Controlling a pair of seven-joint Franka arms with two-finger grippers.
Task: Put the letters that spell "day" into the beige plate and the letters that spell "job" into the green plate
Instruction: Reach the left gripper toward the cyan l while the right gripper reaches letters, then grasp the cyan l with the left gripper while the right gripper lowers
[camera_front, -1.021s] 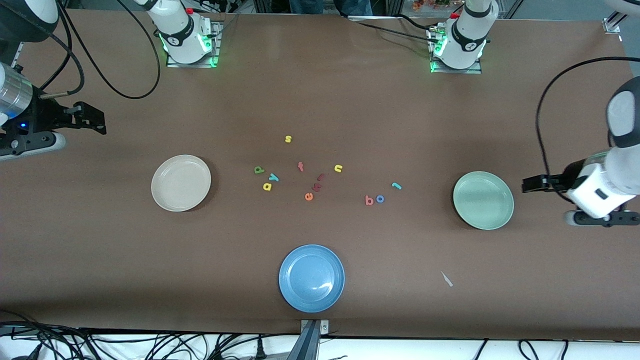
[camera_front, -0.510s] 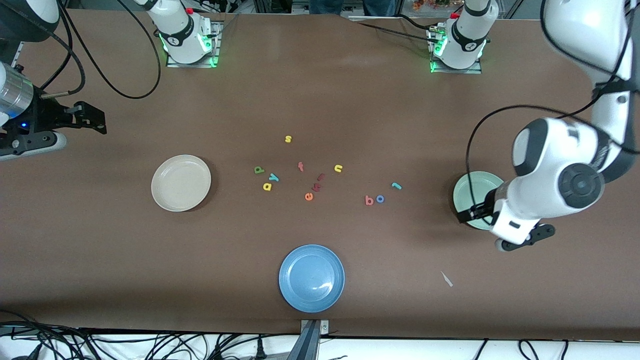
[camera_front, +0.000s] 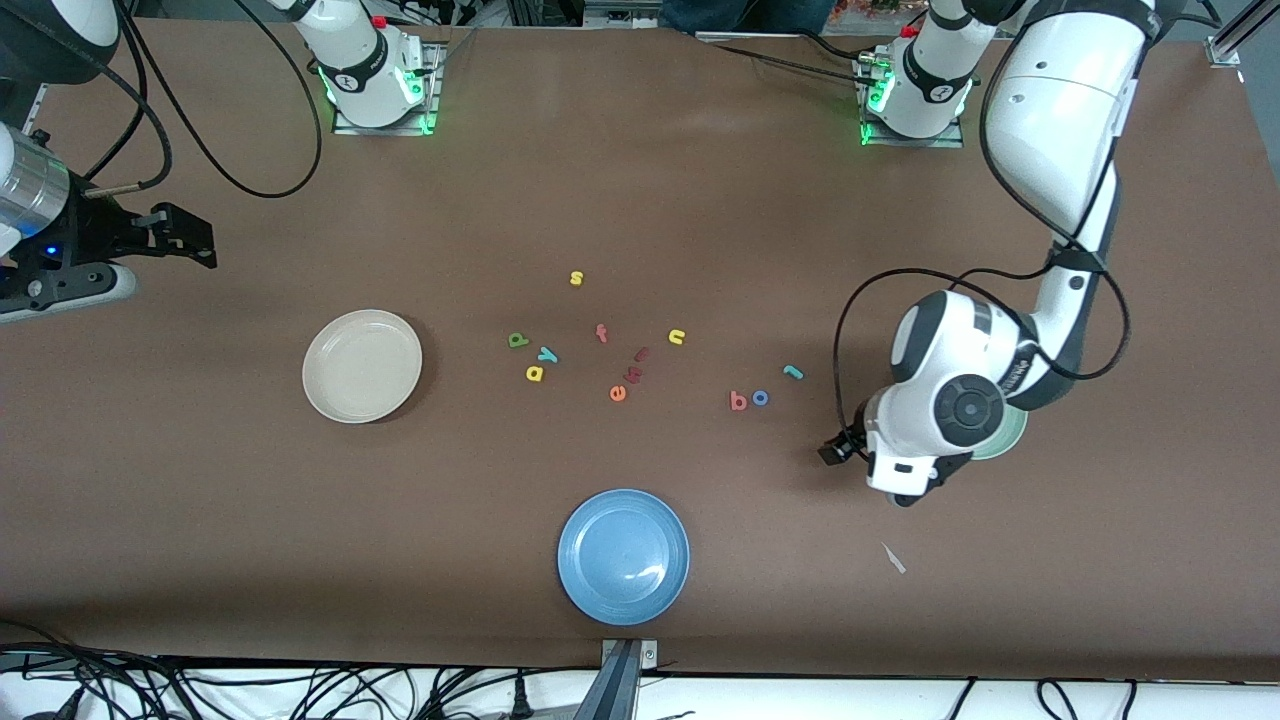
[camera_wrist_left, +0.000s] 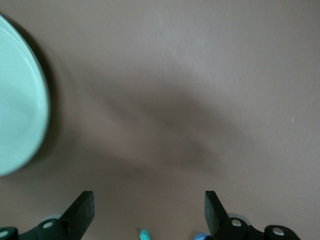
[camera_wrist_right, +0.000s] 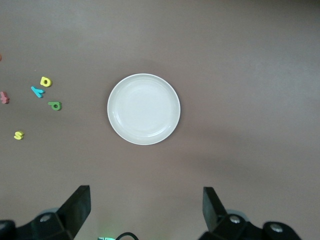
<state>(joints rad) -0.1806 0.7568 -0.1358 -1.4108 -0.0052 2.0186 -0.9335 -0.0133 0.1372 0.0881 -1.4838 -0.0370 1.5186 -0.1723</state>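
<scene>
The green d (camera_front: 518, 340), teal y (camera_front: 547, 354) and yellow a (camera_front: 535, 374) lie together mid-table, beside the empty beige plate (camera_front: 362, 365). Red-orange b (camera_front: 739, 401), blue o (camera_front: 760, 398) and teal j (camera_front: 793, 372) lie toward the green plate (camera_front: 1012, 436), which the left arm mostly covers. My left gripper (camera_front: 838, 450) hangs open and empty over bare table between that plate (camera_wrist_left: 15, 125) and the j (camera_wrist_left: 144, 234). My right gripper (camera_front: 190, 240) waits open and empty at the right arm's end of the table, with the beige plate (camera_wrist_right: 143, 109) in its wrist view.
Stray letters lie among the task ones: a yellow s (camera_front: 576, 278), a red f (camera_front: 601, 332), a yellow n (camera_front: 677, 337), an orange e (camera_front: 618, 393). A blue plate (camera_front: 623, 556) sits near the front edge. A small white scrap (camera_front: 893, 558) lies nearer the front camera than the green plate.
The left arm has swung in from the table's end, across the green plate, toward the b, o and j. The right arm and all letters have stayed put.
</scene>
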